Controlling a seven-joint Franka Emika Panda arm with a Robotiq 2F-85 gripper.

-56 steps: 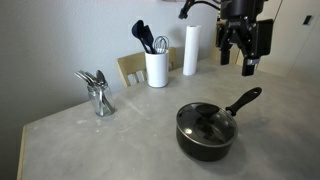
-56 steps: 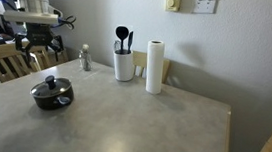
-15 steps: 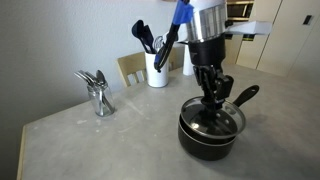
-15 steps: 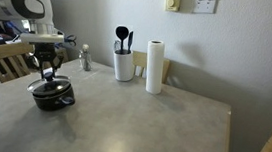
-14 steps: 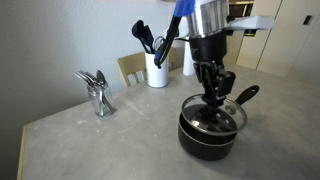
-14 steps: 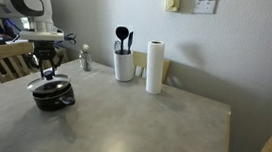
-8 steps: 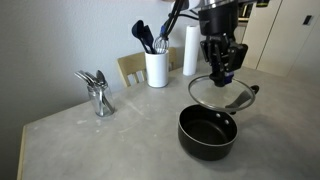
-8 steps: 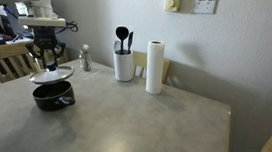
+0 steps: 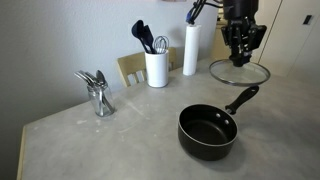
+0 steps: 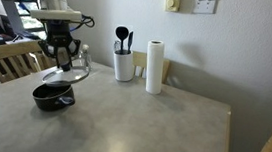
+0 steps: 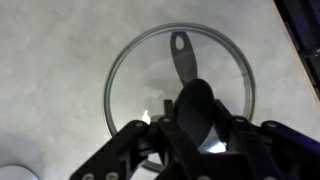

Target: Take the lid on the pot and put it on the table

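My gripper (image 9: 240, 56) is shut on the dark knob of the lid (image 9: 240, 73), a clear glass disc with a thin metal rim, and holds it level in the air. The lid hangs above and beyond the handle end of the black pot (image 9: 207, 131), which stands uncovered on the grey table (image 9: 90, 140). In an exterior view the gripper (image 10: 63, 59) holds the lid (image 10: 65, 77) just above the pot (image 10: 52, 96). In the wrist view the lid's rim (image 11: 120, 65) rings the knob (image 11: 200, 105) between my fingers, with the table underneath.
At the back stand a white utensil holder (image 9: 156, 69) with black utensils and a paper towel roll (image 9: 190, 50). A container of metal cutlery (image 9: 97, 93) sits at the table's left side. A wooden chair (image 10: 7, 62) stands behind the table edge.
The gripper has lifted the lid off the pot and carried it up and sideways past the pot's handle. The pot stays in place, now uncovered.
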